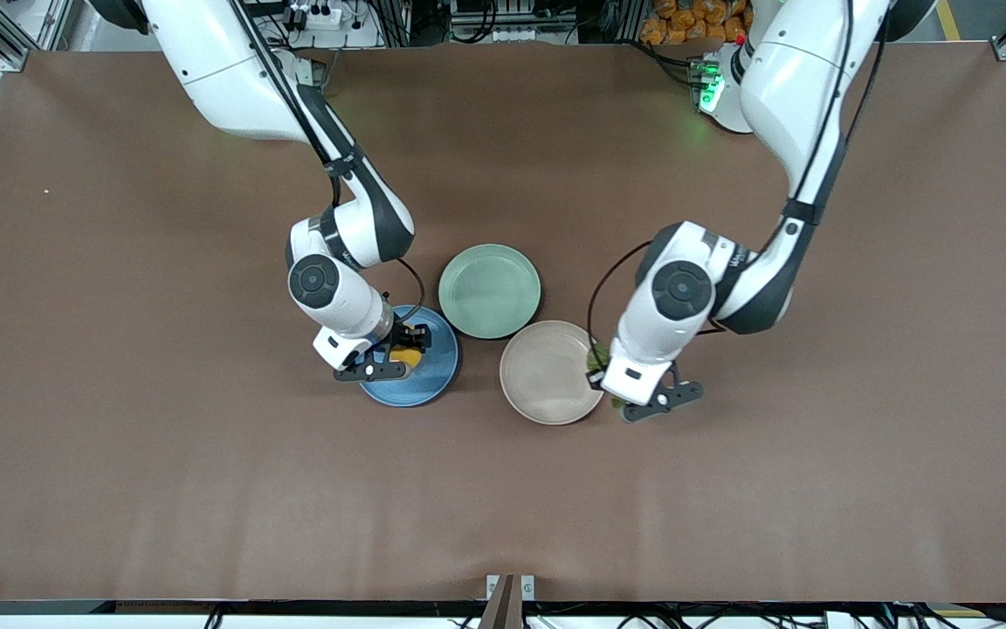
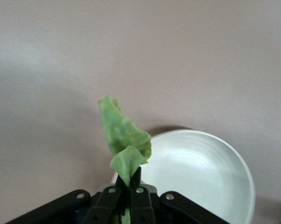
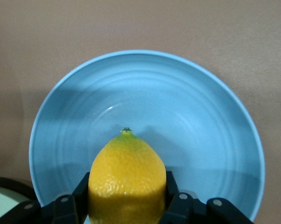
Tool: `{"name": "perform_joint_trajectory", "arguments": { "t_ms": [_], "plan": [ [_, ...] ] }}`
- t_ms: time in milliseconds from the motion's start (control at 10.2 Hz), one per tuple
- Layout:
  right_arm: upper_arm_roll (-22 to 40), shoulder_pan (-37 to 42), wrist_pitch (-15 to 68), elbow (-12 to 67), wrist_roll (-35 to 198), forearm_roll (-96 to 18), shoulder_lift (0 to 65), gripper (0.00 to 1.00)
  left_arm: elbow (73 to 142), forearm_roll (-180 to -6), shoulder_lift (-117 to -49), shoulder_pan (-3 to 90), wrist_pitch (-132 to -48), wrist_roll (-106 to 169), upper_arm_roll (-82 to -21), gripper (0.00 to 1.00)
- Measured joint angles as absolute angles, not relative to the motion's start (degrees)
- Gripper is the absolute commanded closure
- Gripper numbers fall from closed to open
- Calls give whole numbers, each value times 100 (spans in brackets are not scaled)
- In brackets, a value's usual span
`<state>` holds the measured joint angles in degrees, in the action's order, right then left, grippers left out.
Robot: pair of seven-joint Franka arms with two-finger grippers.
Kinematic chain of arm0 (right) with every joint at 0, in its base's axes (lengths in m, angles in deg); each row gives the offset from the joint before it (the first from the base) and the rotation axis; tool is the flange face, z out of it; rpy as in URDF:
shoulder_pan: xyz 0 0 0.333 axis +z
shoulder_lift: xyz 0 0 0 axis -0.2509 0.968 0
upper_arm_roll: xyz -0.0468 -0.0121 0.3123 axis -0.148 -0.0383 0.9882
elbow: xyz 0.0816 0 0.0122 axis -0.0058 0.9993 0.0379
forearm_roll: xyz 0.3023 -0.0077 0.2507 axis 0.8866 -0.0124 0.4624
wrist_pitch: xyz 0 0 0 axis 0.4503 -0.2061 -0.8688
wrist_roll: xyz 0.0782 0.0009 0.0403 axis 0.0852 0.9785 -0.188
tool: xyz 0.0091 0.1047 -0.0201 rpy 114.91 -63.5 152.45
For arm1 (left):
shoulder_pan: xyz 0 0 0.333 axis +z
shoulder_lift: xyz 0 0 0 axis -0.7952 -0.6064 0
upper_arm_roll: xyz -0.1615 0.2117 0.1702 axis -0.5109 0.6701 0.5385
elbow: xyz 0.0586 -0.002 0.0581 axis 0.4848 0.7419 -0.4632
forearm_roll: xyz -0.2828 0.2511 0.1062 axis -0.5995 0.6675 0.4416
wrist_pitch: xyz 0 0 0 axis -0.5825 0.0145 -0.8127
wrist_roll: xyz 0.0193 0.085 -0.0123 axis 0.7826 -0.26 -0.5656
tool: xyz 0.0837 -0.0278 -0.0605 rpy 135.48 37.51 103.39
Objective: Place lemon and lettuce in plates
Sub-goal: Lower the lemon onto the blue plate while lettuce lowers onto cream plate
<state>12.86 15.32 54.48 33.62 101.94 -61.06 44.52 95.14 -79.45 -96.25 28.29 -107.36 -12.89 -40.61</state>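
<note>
Both arms carry their loads; the step in hand is the delivery, just short of release.

Right pincer: clamped on the lemon, one finger on each flank, stem nub pointing away from the wrist. It hangs over the blue plate, and in the right wrist view the fruit sits well inside the rim. Whether the lemon touches the plate floor cannot be told.

Left pincer: closed tight on the lettuce, the leaf bunched and standing up out of the fingertips. It sits over the tabletop at the edge of the beige plate, on the side toward the left arm's end. In the left wrist view only part of the leaf overlaps the plate; the rest shows against bare tabletop.

The mint-green plate lies empty, farther from the front camera than the other two and touching or nearly touching both.

Judgement on next moves:
- Right arm: lower a little if needed, open the pincer, lift straight up. The lemon is round and may roll; a low release looks safer.
- Left arm: shift toward the centre of the beige plate before opening, or the limp leaf will likely drape over the rim.
</note>
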Motion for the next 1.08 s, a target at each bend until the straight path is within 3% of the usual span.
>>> {"name": "perform_joint_trajectory", "arguments": {
  "t_ms": [98,196,295,393,589,1080],
  "plan": [
    [1279,1532,5448,3345,10194,-6106,4455,27,9501,-7981,-9664,2684,-10815,-1352,-4060,100],
    [1272,1531,5448,3340,10194,-6105,4460,0,9494,-7989,-9701,2551,-10859,-1428,-4060,100],
    [1265,1531,5449,3334,10196,-6105,4463,0,9489,-7992,-9728,2431,-10892,-1486,-4060,76],
    [1251,1529,5451,3305,10198,-6105,4463,0,9486,-7992,-9767,2315,-10905,-1528,-4060,1],
    [1199,1506,5368,3136,10199,-6102,4435,0,9483,-7991,-9824,2155,-10910,-1535,-4053,0],
    [926,1177,3692,2385,10204,-6080,3935,0,9547,-7989,-9844,2069,-10878,-1535,-3832,0]
  ]
}}
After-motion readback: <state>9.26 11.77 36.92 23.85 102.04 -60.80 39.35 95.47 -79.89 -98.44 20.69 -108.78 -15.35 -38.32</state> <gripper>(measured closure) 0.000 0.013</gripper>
